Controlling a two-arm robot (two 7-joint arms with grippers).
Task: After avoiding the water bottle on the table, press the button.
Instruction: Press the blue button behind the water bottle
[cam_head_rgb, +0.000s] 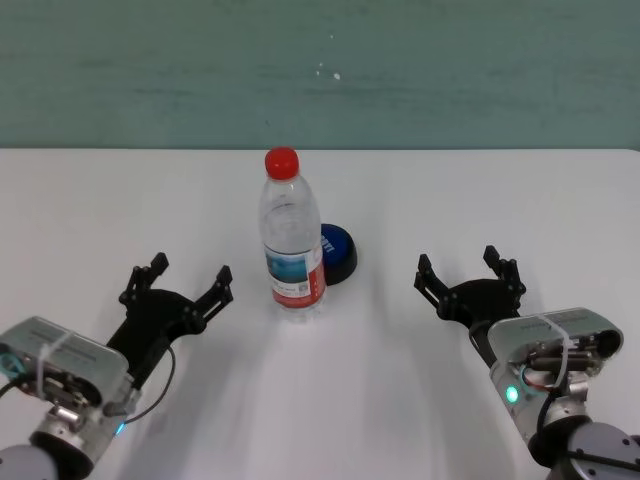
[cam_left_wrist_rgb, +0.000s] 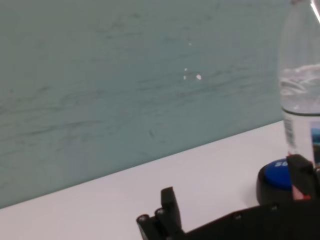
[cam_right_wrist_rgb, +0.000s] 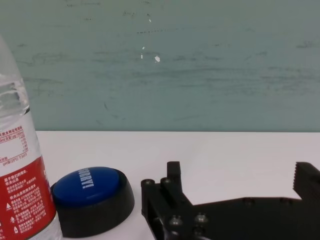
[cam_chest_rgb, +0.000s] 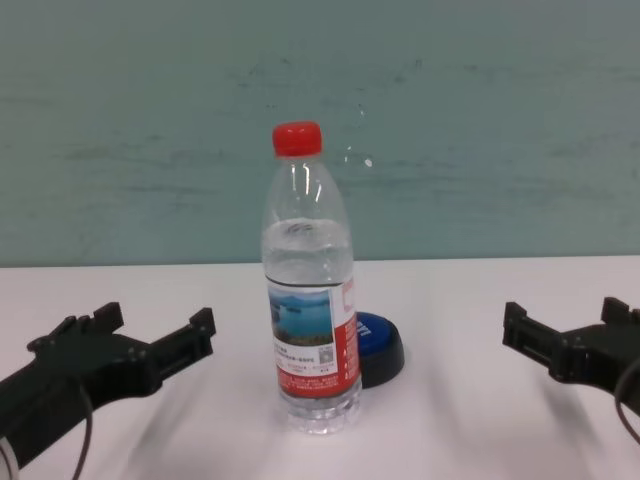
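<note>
The water bottle (cam_head_rgb: 292, 240) stands upright in the middle of the white table (cam_head_rgb: 480, 190), with a red cap and red-and-white label; it also shows in the chest view (cam_chest_rgb: 310, 310). The blue button (cam_head_rgb: 338, 252) sits on its black base just behind and to the right of the bottle, partly hidden by it; the right wrist view (cam_right_wrist_rgb: 90, 197) shows it beside the bottle (cam_right_wrist_rgb: 20, 180). My left gripper (cam_head_rgb: 180, 285) is open and empty, left of the bottle. My right gripper (cam_head_rgb: 468, 272) is open and empty, right of the button.
A teal wall (cam_head_rgb: 320, 70) runs behind the table's far edge. Bare tabletop lies between my left gripper and the bottle, and behind the button.
</note>
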